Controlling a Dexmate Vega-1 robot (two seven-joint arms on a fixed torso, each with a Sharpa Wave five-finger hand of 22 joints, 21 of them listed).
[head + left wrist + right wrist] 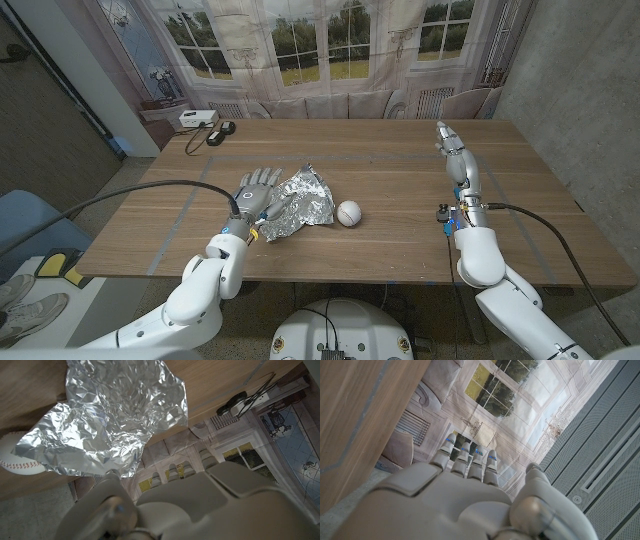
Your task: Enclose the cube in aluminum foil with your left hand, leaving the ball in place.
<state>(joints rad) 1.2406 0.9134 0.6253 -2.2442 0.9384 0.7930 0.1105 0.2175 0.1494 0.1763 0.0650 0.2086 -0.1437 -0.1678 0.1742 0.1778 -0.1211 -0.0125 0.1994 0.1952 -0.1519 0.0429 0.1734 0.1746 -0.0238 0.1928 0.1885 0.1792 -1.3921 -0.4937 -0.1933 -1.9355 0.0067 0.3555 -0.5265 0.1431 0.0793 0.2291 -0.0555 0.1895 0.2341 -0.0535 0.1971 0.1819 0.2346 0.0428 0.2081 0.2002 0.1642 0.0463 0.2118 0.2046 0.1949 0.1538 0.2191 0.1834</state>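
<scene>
A crumpled sheet of aluminum foil (302,204) lies bunched up on the wooden table (400,250), a little left of the middle. No cube is visible; the foil hides whatever sits under it. A white baseball (348,213) rests just right of the foil, close to its edge. My left hand (257,196) stands against the foil's left side with its fingers stretched out and apart, and nothing is clasped in them. In the left wrist view the foil (115,415) spreads just beyond my left hand (200,505), with the baseball (14,452) peeking out behind it. My right hand (455,152) is raised over the table's right part, fingers straight and together, holding nothing.
At the far left corner of the table are a white box (195,118) and small black devices (221,130) with a cable. A curtain printed with windows hangs behind the table.
</scene>
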